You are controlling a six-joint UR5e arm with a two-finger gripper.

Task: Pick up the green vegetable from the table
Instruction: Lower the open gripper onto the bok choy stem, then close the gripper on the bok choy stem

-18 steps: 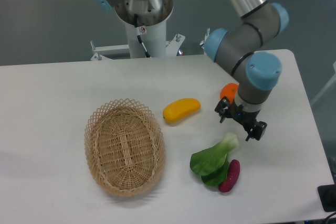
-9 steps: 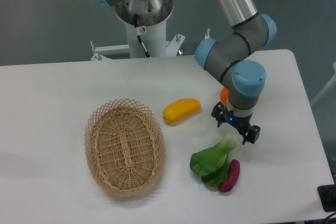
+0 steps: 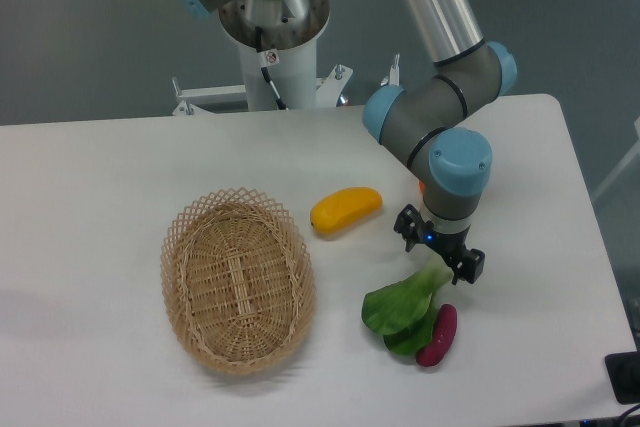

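Note:
The green vegetable [image 3: 400,307] is a bok choy with dark green leaves and a pale stalk. It lies on the white table [image 3: 100,207] at the front right, stalk end pointing up-right. My gripper [image 3: 438,251] hangs open right above the stalk end, one finger on each side of it, apart from it as far as I can tell. The stalk tip is partly hidden by the gripper.
A purple eggplant-like piece [image 3: 438,335] lies against the leaves' right side. A yellow mango-shaped fruit [image 3: 345,210] sits left of the gripper. A woven basket [image 3: 237,279] stands at the centre left. An orange thing is mostly hidden behind the wrist.
The gripper has moved left and down toward the bok choy's stalk end and now covers most of the orange thing. The objects on the table have not moved.

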